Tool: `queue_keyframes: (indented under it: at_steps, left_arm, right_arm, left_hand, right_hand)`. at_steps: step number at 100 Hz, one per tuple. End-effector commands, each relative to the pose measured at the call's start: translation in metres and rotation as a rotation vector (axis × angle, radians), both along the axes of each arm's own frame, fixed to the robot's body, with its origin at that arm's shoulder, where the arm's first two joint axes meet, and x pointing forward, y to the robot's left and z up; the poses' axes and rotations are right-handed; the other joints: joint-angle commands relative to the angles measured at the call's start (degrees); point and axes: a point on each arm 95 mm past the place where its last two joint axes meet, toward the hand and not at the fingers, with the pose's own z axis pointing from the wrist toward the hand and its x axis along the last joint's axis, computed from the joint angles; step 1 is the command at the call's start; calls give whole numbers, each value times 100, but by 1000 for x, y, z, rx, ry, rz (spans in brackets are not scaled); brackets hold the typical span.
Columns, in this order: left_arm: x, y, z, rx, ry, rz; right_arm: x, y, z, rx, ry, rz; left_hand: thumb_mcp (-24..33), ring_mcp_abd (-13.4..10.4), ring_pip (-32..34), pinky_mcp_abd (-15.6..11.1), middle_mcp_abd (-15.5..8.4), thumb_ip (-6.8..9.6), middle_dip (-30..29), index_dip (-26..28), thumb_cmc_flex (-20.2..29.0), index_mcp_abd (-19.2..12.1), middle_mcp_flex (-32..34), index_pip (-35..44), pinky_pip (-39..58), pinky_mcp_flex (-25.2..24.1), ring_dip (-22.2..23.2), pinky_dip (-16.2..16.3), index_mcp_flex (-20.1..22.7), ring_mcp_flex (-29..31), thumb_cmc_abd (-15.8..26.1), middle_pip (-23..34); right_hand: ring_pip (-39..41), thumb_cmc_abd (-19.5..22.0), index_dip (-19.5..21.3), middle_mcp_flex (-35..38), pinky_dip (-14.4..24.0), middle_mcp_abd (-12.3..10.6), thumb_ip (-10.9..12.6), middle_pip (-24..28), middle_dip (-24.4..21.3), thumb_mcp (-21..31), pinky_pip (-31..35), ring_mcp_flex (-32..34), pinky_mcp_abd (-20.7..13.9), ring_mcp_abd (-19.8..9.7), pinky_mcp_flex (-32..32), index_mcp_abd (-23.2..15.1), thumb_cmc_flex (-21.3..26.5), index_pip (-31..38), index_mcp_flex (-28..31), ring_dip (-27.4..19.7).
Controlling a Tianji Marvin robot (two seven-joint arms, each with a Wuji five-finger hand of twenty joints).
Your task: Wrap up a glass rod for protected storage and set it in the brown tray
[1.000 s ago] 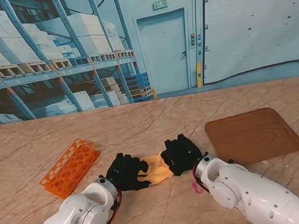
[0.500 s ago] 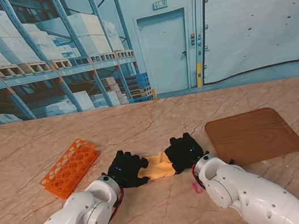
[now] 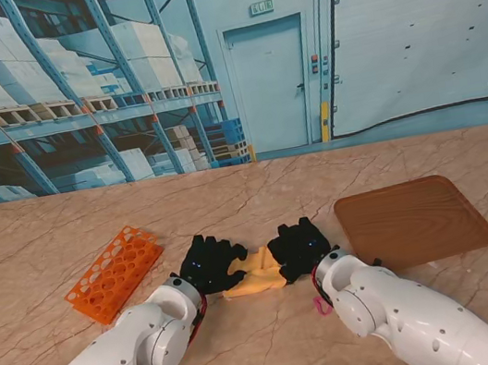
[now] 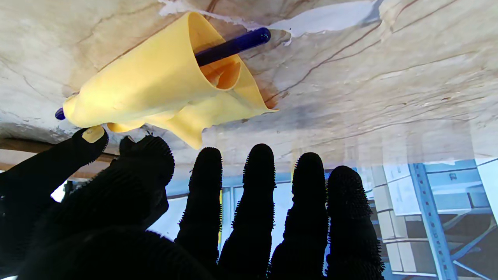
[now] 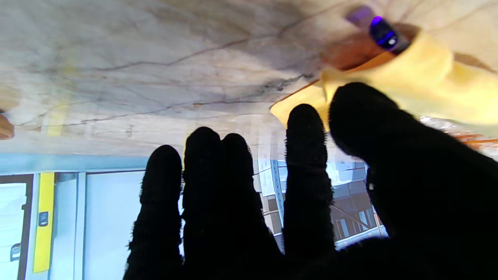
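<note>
The marble table (image 3: 246,191) held the brown tray (image 3: 413,221) on the right and an orange rack (image 3: 114,273) on the left. Between them lay the yellow wrap (image 4: 155,83), loosely rolled around the blue glass rod (image 4: 233,44), whose ends stuck out. The left hand (image 3: 209,263) was spread, fingers apart, holding nothing; the right hand (image 3: 300,248) pressed its thumb on the wrap's edge, other fingers extended

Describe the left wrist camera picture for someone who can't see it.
A yellow sheet is loosely rolled around a dark blue rod, which pokes out of both ends, on a marble table. The black-gloved left hand has fingers extended, thumb tip at the sheet's edge.
</note>
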Motion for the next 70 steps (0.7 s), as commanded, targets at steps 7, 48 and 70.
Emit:
queue_keyframes:
  at_steps: [7, 48, 70]
  left_arm:
    - [2, 0, -3, 32, -4, -6]
    - [12, 5, -9, 52, -48, 25]
    - [17, 3, -16, 62, -33, 45]
  right_arm:
    - [-2, 2, 2, 0, -3, -4]
    - [5, 1, 7, 11, -21, 8]
    - [12, 4, 3, -14, -2, 6]
  left_hand:
    - [177, -85, 63, -75, 44, 218, -125, -100, -147, 65, -228, -148, 65, -13, -62, -51, -355, -175, -88, 27]
    - [237, -172, 43, -123, -1, 201, -215, -271, -248, 155, -489, -319, -33, -141, -78, -159, -542, -308, -175, -34]
    - [45, -194, 51, -149, 0, 175, -275, -883, -296, 683, -756, -759, -78, -310, -92, -298, -1143, -451, -167, 7]
  right_hand:
    - [91, 342, 281, -218, -111, 303, 31, -28, 95, -347, 280, -137, 135, 84, -80, 267, -384, -482, -324, -88]
    - [-205, 931, 1095, -1158, -210, 373, 153, -302, -98, -1102, 125, -502, 66, -21, -202, 559, -776, -1663, -1457, -404]
    - [-151, 1096, 1136, -1416, -186, 412, 163, -226, -93, -1282, 162, -468, -2, -109, -170, 624, -711, -1839, -2017, -405]
